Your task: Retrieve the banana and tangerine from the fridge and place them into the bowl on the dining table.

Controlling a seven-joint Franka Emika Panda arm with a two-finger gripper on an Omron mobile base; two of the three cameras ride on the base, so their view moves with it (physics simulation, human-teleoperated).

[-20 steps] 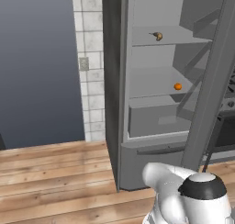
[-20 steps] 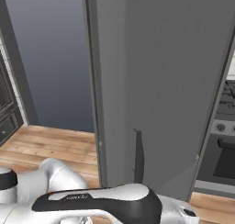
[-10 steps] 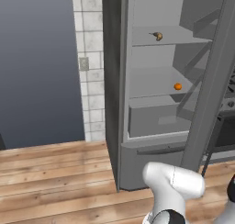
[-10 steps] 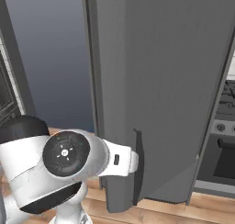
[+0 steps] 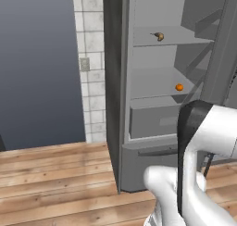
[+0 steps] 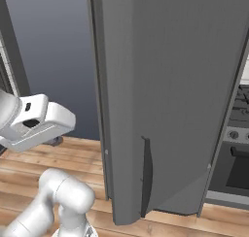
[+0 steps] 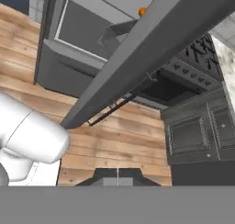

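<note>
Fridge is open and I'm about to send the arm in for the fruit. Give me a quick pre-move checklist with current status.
1. Fridge door open: ok, shelves exposed.
2. Tangerine located: ok, on the middle shelf, nothing beside it.
3. Banana located: ok, on the shelf above.
4. Gripper open for a grasp: not ok, fingertips are together.
5. Gripper empty: ok, nothing between the tips.
6. Open door clear of the arm's path: cannot tell.

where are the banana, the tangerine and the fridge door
banana (image 5: 159, 36), left base view, on its middle, on the upper shelf
tangerine (image 5: 179, 87), left base view, centre of the fruit, on the shelf below
fridge door (image 6: 170, 95), right base view, middle of its grey outer face
</note>
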